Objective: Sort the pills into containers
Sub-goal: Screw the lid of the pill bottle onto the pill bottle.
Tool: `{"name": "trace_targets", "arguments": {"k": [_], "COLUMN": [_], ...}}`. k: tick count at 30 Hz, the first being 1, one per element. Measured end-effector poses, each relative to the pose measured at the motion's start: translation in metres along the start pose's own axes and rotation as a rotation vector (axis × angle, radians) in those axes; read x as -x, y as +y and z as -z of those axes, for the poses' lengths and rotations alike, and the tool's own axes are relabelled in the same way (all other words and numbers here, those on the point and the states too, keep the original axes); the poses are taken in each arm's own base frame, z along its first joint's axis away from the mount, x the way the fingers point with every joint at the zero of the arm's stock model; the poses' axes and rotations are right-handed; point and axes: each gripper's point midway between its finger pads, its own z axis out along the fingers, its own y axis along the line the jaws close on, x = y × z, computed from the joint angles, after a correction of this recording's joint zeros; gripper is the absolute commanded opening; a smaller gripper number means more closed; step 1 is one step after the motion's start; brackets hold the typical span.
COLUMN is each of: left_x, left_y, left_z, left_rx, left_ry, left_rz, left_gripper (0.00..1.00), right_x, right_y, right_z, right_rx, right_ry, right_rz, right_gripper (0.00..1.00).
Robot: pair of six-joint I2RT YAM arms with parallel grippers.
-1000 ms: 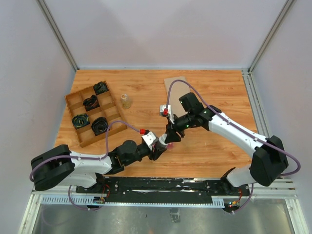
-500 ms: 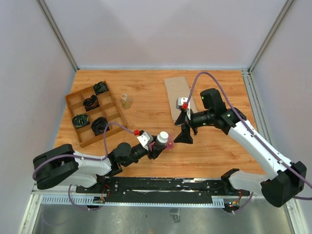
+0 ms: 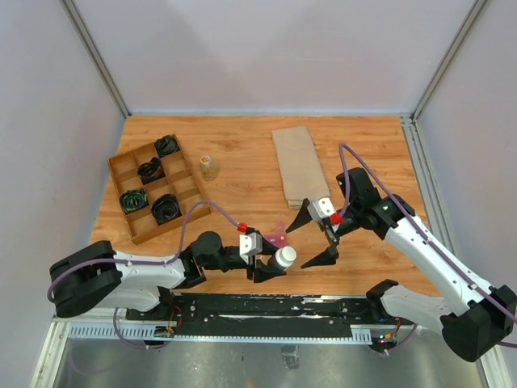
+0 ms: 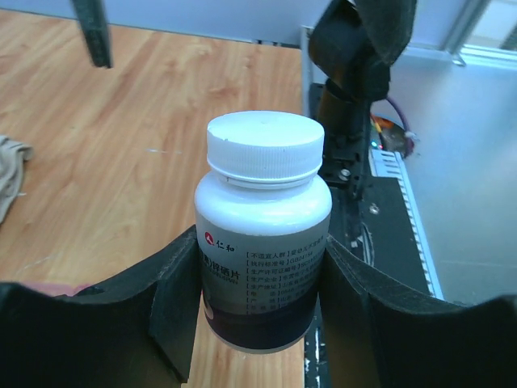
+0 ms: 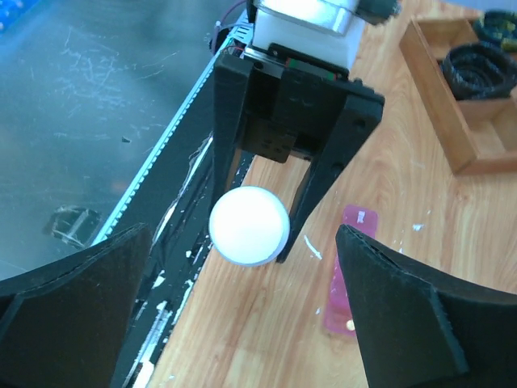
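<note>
A white pill bottle (image 4: 262,226) with a white screw cap stands upright between the pads of my left gripper (image 4: 262,299), which is shut on its labelled body. From above, the bottle (image 3: 284,258) sits near the table's front edge. The containers (image 3: 279,237), a narrow magenta-pink strip, lie flat on the wood just behind it. In the right wrist view the strip (image 5: 350,271) has a small tan speck at its near end. My right gripper (image 3: 311,238) hovers wide open just right of the bottle, holding nothing. Pills inside the bottle are hidden.
A brown wooden divided tray (image 3: 121,174) with black items sits at the left. A small clear bottle (image 3: 209,167) stands beside it. A flat brown sheet (image 3: 299,166) lies at the back middle. White flecks (image 5: 312,246) dot the wood near the strip.
My right gripper opened wide, let go of the bottle and pulled back to the right. My left gripper carried the bottle right and nearer the front edge.
</note>
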Motion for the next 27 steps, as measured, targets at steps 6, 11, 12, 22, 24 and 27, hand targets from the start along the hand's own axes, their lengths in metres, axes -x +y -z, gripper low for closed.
{"name": "trace_targets", "arguments": {"k": [6,11,12,22,24,27], "left_x": [-0.003,-0.002,-0.003,-0.007,-0.005,-0.004], "left_y": [-0.014,-0.013,-0.013,-0.017,-0.018,-0.018], "left_z": [-0.013,-0.021,-0.021,-0.020,-0.019,-0.020], "left_rx": [-0.128,-0.172,-0.178,-0.211,-0.214,-0.215], "left_ry": [0.051,0.071,0.075,0.086,0.081,0.074], "left_rz": [-0.004,0.008,0.011,0.039,0.040,0.041], "left_gripper": [0.00,0.00,0.00,0.00,0.00,0.00], "right_x": [-0.016,-0.025,-0.026,-0.022,-0.023,-0.023], "right_y": [0.012,0.022,0.024,0.019,0.017,0.014], "right_z": [-0.004,-0.010,-0.010,-0.007,-0.007,-0.007], "right_rx": [0.080,0.155,0.161,0.128,0.120,0.113], "right_ry": [0.021,0.043,0.048,0.067,0.073,0.078], "right_rz": [0.063,0.089,0.095,0.156,0.155,0.155], "right_gripper": [0.88,0.81,0.81,0.70,0.68,0.67]}}
